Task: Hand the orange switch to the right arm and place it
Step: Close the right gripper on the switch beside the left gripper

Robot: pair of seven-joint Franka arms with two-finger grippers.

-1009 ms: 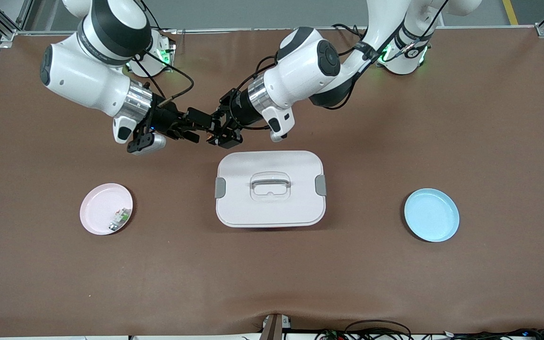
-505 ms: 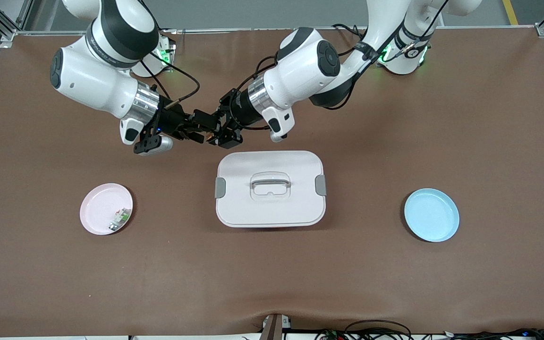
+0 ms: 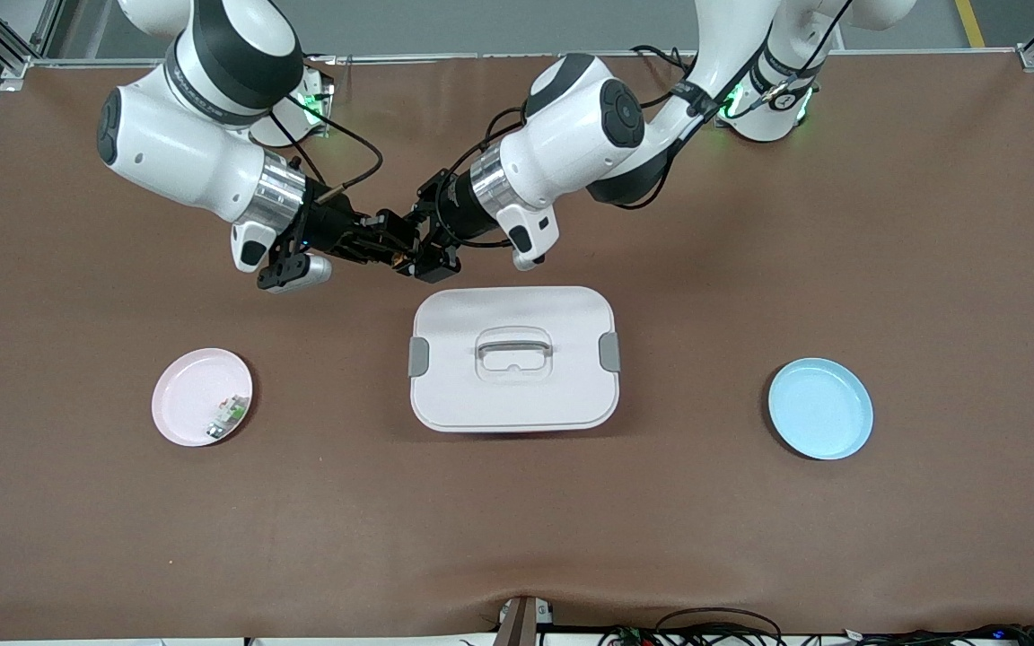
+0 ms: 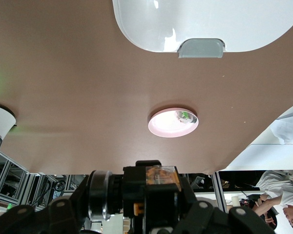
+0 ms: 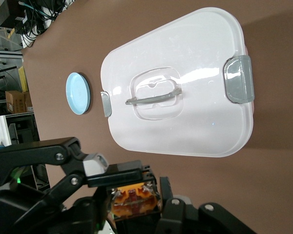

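You see both end effectors meeting in mid-air above the surface: the left end effector grips the orange switch, while the right end effector brackets it, fingers narrowing, grasp unconfirmed; release and placing remain

Tiny black-and-orange switch, held aloft between both grippers, over bare table

Orange switch, white box with grey latches, pink plate, blue plate.
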